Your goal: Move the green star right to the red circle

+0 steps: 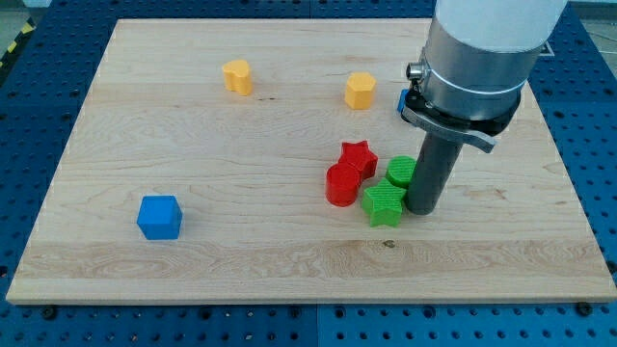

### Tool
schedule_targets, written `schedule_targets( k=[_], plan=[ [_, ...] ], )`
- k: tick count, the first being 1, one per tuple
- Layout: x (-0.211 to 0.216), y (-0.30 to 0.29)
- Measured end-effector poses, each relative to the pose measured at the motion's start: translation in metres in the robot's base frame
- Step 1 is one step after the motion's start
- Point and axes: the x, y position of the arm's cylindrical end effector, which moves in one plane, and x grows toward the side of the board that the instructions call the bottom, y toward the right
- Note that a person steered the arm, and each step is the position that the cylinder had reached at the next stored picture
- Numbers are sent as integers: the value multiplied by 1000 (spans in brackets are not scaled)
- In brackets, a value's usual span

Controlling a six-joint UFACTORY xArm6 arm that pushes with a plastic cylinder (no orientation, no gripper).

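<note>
The green star [384, 204] lies on the wooden board, just to the right of and slightly below the red circle [341, 183]; the two look close to touching. My tip [422, 208] stands at the green star's right side, against it. A red star [359, 157] sits just above the red circle. A second green block [401, 172], round in look, sits above the green star and is partly hidden behind the rod.
A yellow heart-like block [237, 76] and a yellow hexagon-like block [360, 91] lie near the view's top. A blue cube [159, 217] lies at the lower left. The board [241, 260] ends close to the view's bottom; the arm's grey body [477, 58] fills the upper right.
</note>
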Motion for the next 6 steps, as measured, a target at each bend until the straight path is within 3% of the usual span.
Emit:
schedule_targets(
  k=[2, 4, 6],
  plan=[
    [-6, 12],
    [72, 63],
    [82, -22]
  ],
)
